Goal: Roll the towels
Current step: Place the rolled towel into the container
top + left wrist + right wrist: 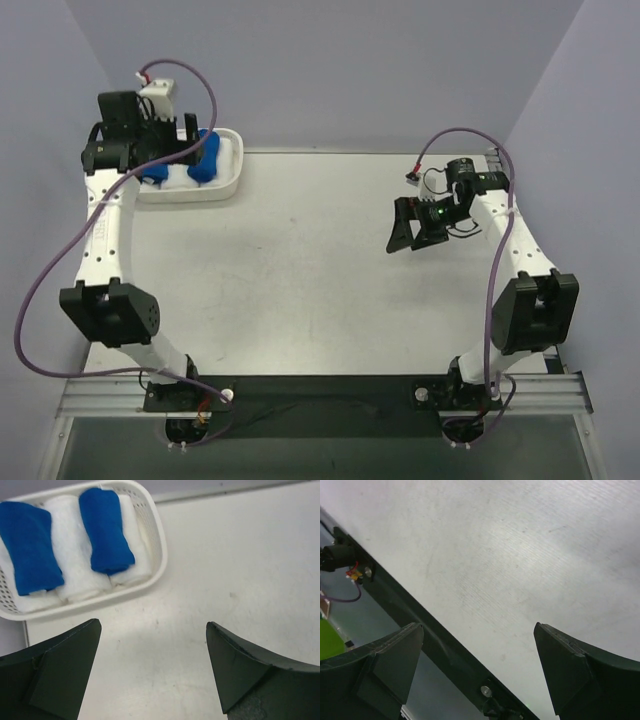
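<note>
While your left gripper (153, 626) stands with its fingers spread wide and nothing between them, it hangs over the table (240, 555) just short of the white basket (159, 540). 2 rolled bundles lie in that basket on top of white towel rolls (75, 550): the first blue towel (30, 545) and the second blue towel (105, 530), set apart from each other. Your right gripper (478, 626) is likewise spread wide and holds nothing. It hangs above the right half of the table, well apart from the basket.
</note>
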Action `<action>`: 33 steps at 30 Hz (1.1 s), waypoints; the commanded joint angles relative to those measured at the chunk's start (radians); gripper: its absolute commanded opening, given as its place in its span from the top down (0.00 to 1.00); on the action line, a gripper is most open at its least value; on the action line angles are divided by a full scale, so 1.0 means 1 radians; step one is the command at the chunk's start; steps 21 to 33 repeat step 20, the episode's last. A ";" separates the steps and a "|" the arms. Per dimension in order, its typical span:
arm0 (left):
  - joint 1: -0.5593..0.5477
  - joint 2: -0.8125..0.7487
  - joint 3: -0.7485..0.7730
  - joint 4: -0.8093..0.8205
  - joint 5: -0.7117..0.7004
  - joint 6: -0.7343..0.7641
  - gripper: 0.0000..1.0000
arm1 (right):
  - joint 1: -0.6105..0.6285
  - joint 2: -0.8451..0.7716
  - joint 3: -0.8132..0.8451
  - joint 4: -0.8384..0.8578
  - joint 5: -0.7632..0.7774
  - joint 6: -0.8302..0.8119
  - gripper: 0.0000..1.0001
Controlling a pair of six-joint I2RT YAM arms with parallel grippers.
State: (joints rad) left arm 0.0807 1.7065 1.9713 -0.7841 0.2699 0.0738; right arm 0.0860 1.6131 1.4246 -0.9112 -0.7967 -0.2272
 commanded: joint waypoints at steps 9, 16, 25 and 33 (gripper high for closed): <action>-0.157 -0.356 -0.722 -0.029 -0.040 0.104 0.03 | 0.006 -0.346 -0.366 0.235 0.324 0.204 0.00; -0.256 -0.508 -0.974 0.072 -0.054 0.077 0.03 | 0.029 -0.469 -0.532 0.267 0.386 0.146 0.00; -0.268 -0.536 -0.985 0.077 -0.037 0.080 0.03 | 0.028 -0.524 -0.544 0.267 0.384 0.143 0.00; -0.268 -0.536 -0.985 0.077 -0.037 0.080 0.03 | 0.028 -0.524 -0.544 0.267 0.384 0.143 0.00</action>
